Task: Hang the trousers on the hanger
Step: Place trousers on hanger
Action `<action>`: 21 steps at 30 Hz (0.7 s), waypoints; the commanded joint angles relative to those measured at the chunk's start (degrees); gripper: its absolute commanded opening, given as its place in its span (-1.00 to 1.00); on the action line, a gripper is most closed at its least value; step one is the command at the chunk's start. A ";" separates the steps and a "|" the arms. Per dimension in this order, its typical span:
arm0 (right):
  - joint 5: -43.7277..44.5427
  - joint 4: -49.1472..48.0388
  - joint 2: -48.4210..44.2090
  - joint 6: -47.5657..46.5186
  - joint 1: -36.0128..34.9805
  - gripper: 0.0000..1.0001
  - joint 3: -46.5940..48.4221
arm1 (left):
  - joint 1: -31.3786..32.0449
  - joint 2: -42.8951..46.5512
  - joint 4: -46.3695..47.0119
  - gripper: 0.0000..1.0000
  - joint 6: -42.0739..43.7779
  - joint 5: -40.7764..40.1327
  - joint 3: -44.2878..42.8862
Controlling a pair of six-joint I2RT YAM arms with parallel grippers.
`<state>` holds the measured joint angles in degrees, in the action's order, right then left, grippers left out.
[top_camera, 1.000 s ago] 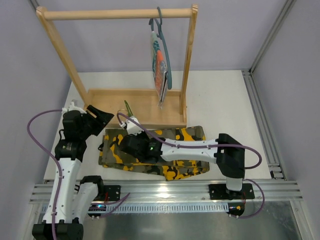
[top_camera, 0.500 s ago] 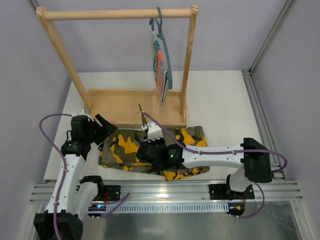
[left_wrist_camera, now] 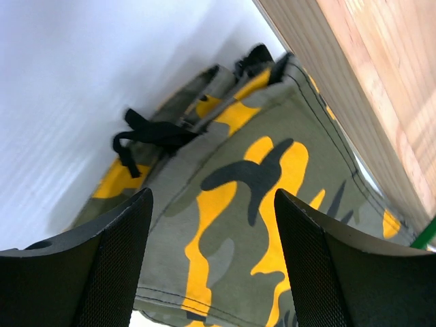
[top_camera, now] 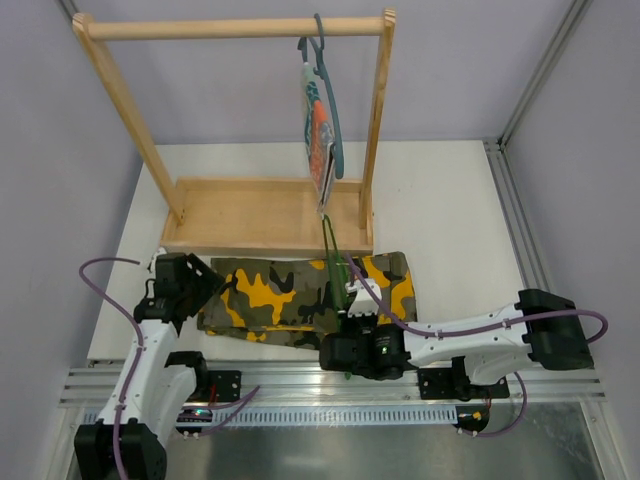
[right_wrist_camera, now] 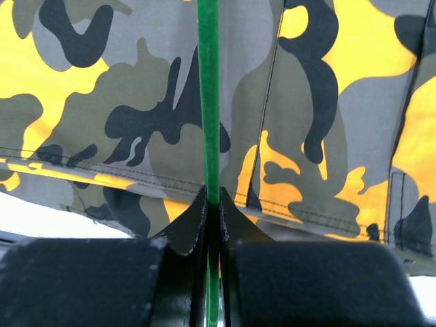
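Observation:
The camouflage trousers (top_camera: 280, 295) lie flat on the table in front of the wooden rack. My right gripper (top_camera: 348, 318) sits at their near edge, shut on the thin green hanger (top_camera: 333, 255). The hanger stands up over the cloth toward the rack. In the right wrist view the green bar (right_wrist_camera: 208, 102) runs straight up from the pinched gripper (right_wrist_camera: 212, 201) across the trousers (right_wrist_camera: 320, 102). My left gripper (top_camera: 205, 286) hovers at the trousers' left end. It is open (left_wrist_camera: 212, 262), with camouflage cloth (left_wrist_camera: 259, 170) showing between its fingers (left_wrist_camera: 102, 272) and nothing held.
A wooden rack has a top rail (top_camera: 235, 27) and a flat base (top_camera: 265, 212) behind the trousers. A grey-blue hanger carrying a striped cloth (top_camera: 322, 130) hangs from the rail at the right. The rack's base edge (left_wrist_camera: 368, 68) is near the left gripper. An aluminium rail (top_camera: 330, 382) borders the near edge.
My right arm swung right and toward the near edge, carrying the green hanger across the trousers. My left gripper dropped toward the trousers' left end and opened wider.

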<state>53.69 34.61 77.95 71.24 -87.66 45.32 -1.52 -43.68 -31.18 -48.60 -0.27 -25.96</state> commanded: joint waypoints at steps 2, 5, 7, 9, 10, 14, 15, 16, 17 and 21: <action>3.52 1.95 -1.67 10.31 -2.25 -0.93 -0.41 | -0.15 3.16 -0.20 0.47 -2.90 -11.04 0.47; 3.26 -0.67 -1.66 10.85 -2.25 -0.93 -1.02 | -0.15 1.68 -0.46 0.57 -2.20 -12.47 0.47; 2.48 -2.35 -2.28 9.71 -2.17 -0.93 -1.72 | -0.06 -0.96 -0.20 0.61 -1.24 -11.95 0.03; 1.68 -4.37 -3.15 8.40 -2.25 -0.92 -2.69 | -0.15 -2.63 0.15 0.62 -0.62 -11.16 -0.50; 1.33 -5.25 -4.72 7.69 -2.25 -0.93 -3.13 | -0.15 -4.29 0.50 0.64 -0.53 -11.15 -0.59; 0.80 -10.00 -8.60 4.08 -2.25 -0.93 -4.72 | -0.15 -6.59 1.56 0.65 -1.58 -10.19 -0.15; 1.15 -9.83 -8.96 3.91 -2.17 -0.93 -4.19 | -0.24 -6.77 1.82 0.65 -2.02 -9.92 0.03; 1.41 -9.83 -9.22 3.21 -2.08 -0.92 -3.84 | -0.15 -6.59 2.08 0.65 -2.46 -9.40 0.38; 1.68 -9.65 -9.22 3.11 -1.99 -0.93 -3.31 | -0.15 -6.07 2.35 0.66 -3.34 -9.13 1.25; 2.20 -10.18 -8.70 3.29 -1.99 -0.93 -0.94 | -0.15 -4.49 2.00 0.65 -4.57 -9.57 2.49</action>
<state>52.53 28.08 69.76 74.08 -89.52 41.17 -1.52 -49.71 -30.65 -51.33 -9.21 -24.43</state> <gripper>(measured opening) 0.071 0.826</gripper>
